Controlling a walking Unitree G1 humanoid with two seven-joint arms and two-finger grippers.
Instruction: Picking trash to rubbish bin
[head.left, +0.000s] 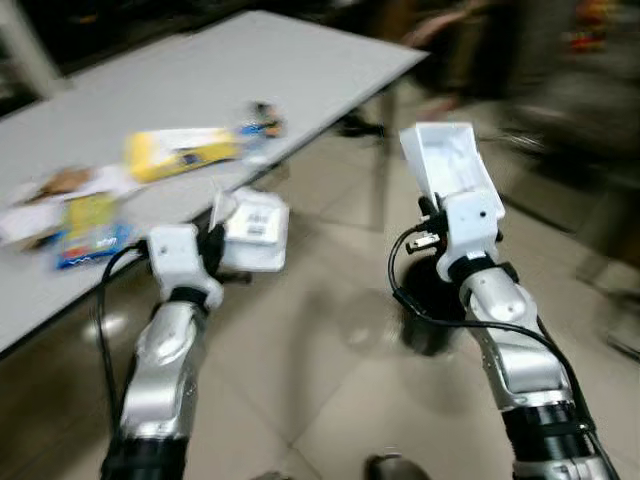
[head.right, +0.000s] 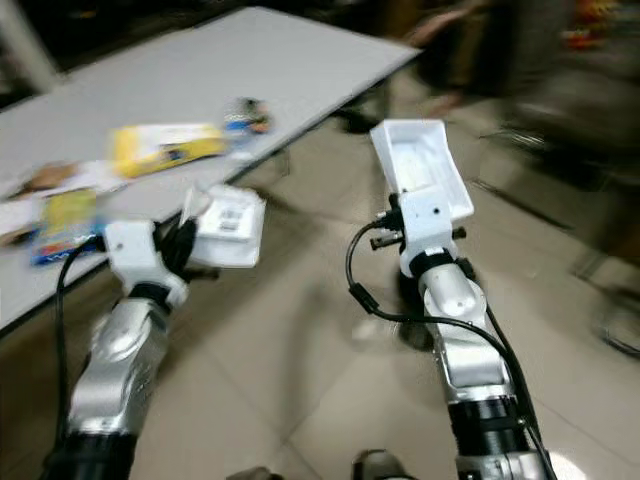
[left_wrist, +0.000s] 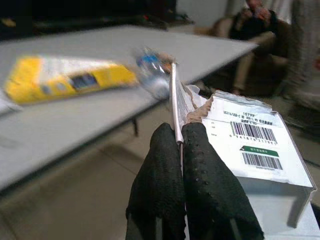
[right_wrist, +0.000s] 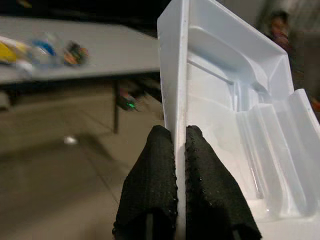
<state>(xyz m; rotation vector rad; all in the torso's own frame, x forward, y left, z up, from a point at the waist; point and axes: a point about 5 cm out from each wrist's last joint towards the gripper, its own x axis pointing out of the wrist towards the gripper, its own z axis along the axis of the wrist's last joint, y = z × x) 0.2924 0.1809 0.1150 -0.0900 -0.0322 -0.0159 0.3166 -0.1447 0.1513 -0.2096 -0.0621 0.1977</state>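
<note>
Two pieces were in hand: my left pincer (left_wrist: 181, 150) pinched a labelled box (left_wrist: 252, 150), my right pincer (right_wrist: 179, 150) a plastic tray (right_wrist: 240, 100). Wrappers (head.left: 180, 152) remained on the bench (head.left: 250, 70) beyond the left pincer; I judged nothing binned yet.

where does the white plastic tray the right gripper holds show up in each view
Left eye view: white plastic tray stands upright above the right gripper, right of centre.
Right eye view: tray right of centre, right of the table edge.
Left wrist view: I cannot find it.
Right wrist view: tray pinched by its rim between the black fingers.
Shared landmark: the grey table.
</note>
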